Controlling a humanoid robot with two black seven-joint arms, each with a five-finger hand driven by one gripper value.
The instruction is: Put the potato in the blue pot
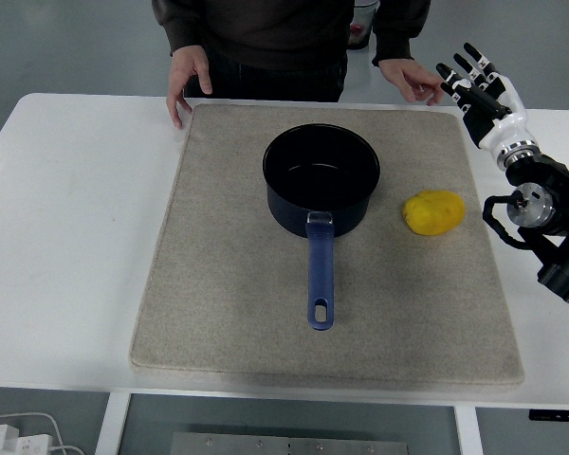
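Observation:
A yellow potato (433, 210) lies on the beige mat (218, 284), just right of the blue pot (321, 177). The pot stands upright near the mat's middle, its inside dark and bare, its blue handle (321, 275) pointing toward the near edge. My right hand (476, 81) hovers above the table's far right, up and to the right of the potato, fingers spread and holding nothing. Its black forearm (550, 227) comes in from the right edge. My left arm does not show.
A person in a dark top stands at the far edge. One of their hands (185, 81) rests by the mat's far left corner, the other (410, 78) by its far right corner, close to my right hand. White table (66, 237) surrounds the mat.

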